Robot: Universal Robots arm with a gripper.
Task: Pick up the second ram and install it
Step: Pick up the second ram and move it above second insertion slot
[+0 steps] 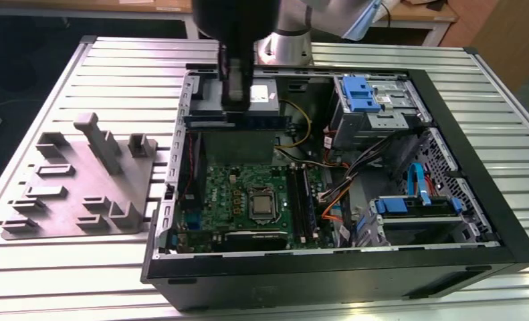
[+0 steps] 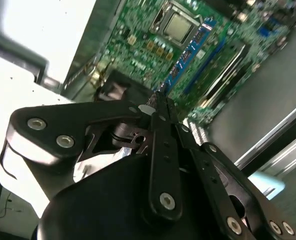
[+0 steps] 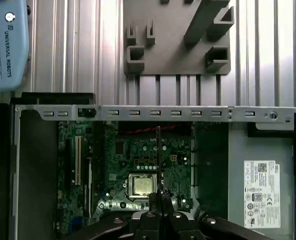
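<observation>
Jaws clamp the second ram (image 2: 188, 54), edge-on in the first wrist view, lengthwise in the exterior view.

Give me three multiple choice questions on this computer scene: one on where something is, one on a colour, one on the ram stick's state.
1. Relative to the computer case, the grey tray lies: A) inside it B) on the exterior view's left of it C) on the exterior view's right of it
2. The drive bracket is: A) red B) yellow C) blue
3. The second ram is: A) held in the pincer B) lying on the tray C) seated in a slot
Answers: B, it sits on the table beside the case; C, its plastic is blue; A, the shut pincer grips it over the open case.
</observation>
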